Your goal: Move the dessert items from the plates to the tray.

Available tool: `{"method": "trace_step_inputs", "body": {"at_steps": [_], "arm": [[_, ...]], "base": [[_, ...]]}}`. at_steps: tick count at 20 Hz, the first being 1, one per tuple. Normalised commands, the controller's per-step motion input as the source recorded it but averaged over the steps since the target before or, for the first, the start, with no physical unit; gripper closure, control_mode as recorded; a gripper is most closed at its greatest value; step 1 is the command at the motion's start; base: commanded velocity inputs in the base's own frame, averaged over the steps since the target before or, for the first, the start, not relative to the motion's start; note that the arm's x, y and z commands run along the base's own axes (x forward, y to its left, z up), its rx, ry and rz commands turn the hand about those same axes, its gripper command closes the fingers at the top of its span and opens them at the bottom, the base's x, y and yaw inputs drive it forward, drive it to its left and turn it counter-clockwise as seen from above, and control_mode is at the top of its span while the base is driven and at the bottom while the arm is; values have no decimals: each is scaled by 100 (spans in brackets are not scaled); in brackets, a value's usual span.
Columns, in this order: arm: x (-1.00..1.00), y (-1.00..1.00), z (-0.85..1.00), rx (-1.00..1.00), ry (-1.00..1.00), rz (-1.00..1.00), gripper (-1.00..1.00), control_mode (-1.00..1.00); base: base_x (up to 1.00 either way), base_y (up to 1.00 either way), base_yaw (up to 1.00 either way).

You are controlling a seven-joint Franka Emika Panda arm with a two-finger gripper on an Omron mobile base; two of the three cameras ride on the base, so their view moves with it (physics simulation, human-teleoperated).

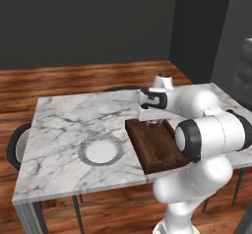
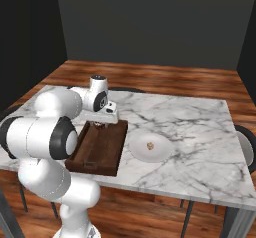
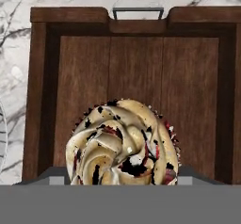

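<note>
The gripper (image 2: 101, 124) hung low over the far end of the dark wooden tray (image 2: 111, 149), and between its fingers sat the cupcake (image 3: 123, 143), its pale swirled topping flecked with dark and red. In the hand view the cupcake lay close under the camera with the tray floor (image 3: 136, 72) beyond it and a small metal end handle (image 3: 138, 12) at the far rim. The jaws stood on either side of the cupcake, though whether they were pressing it or merely flanking it could not be told (the fingertips were hidden beneath the topping). In the left base view the tray's right edge was slightly covered by the arm's own white elbow. Just beside the tray on the marble table (image 2: 200, 147) lay a white plate (image 2: 161, 154) carrying the small tan cookie piece (image 2: 149, 145). Another plate (image 1: 101, 151), grey-rimmed, lay on the tray's other side. A dark chair (image 1: 15, 144) stood at the table's end.
</note>
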Motion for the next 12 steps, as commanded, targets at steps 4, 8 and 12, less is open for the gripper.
{"method": "trace_step_inputs", "body": {"at_steps": [4, 8, 12], "arm": [[26, 0, -29, 0, 7, 0, 100, -100], [15, 0, -29, 0, 5, 0, 100, -100], [6, 0, -31, 0, 6, 0, 100, -100]], "base": [[0, 0, 0], [0, 0, 0], [0, 0, 0]]}}
